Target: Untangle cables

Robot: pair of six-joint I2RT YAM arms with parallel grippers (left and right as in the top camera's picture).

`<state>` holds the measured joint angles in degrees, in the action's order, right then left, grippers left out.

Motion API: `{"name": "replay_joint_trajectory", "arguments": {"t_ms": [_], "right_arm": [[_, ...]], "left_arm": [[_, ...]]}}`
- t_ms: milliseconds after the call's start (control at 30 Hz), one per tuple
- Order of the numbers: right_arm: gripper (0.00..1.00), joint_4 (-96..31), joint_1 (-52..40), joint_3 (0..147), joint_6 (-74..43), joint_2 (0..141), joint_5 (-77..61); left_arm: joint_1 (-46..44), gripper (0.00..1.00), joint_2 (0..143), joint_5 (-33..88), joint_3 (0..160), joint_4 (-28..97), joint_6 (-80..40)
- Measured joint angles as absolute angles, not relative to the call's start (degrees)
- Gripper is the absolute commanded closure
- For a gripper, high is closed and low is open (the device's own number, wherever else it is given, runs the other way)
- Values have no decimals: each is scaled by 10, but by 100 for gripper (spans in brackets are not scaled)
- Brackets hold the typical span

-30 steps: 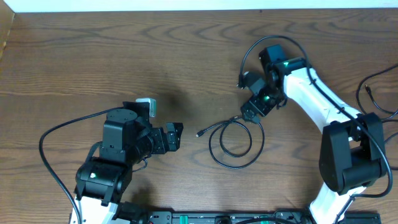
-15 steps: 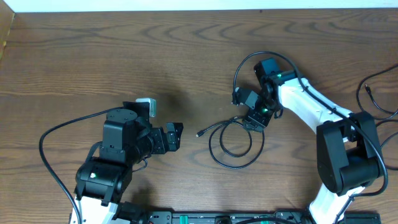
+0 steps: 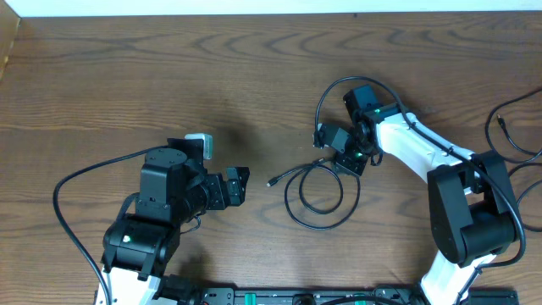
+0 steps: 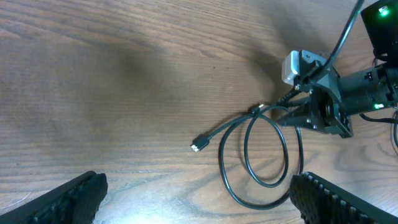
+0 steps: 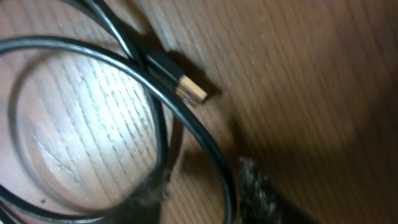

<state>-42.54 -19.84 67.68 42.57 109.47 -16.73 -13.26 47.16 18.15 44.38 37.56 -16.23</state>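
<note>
Task barely started: cable (image 4: pixel 227 127) lies in overlapping loops mid-tabletop (image 3: pixel 127 76). Right end effector (image 4: pixel 285 113) sits narrow around the loop's top strand; clamped or not, too blurry to tell. Left end effector (image 3: pixel 240 183) wide open, empty, well apart.

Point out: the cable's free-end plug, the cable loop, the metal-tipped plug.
free-end plug (image 4: pixel 199 145), left wrist view, on the connector tip.
cable loop (image 3: pixel 318 227), overhead view, on the loop's bottom arc.
metal-tipped plug (image 5: pixel 191 93), right wrist view, on its metal shell.
</note>
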Motion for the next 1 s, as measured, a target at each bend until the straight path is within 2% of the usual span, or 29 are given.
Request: {"name": "replay_joint_trajectory", "arguments": {"t_ms": [67,467,700,1000], "right_arm": [[99,-426,-198,677,422,1095,-168],[99,-456,-198,677,424,1093,-167],[99,-470,-198,713,404,1034,-132],[99,-342,-175,767,383,879,-48]], "left_arm": [[-133,2,472,182,444,376,-162],[-133,2,472,182,444,376,-162],[-133,2,472,182,444,376,-162],[-133,2,472,182,444,376,-162]]}}
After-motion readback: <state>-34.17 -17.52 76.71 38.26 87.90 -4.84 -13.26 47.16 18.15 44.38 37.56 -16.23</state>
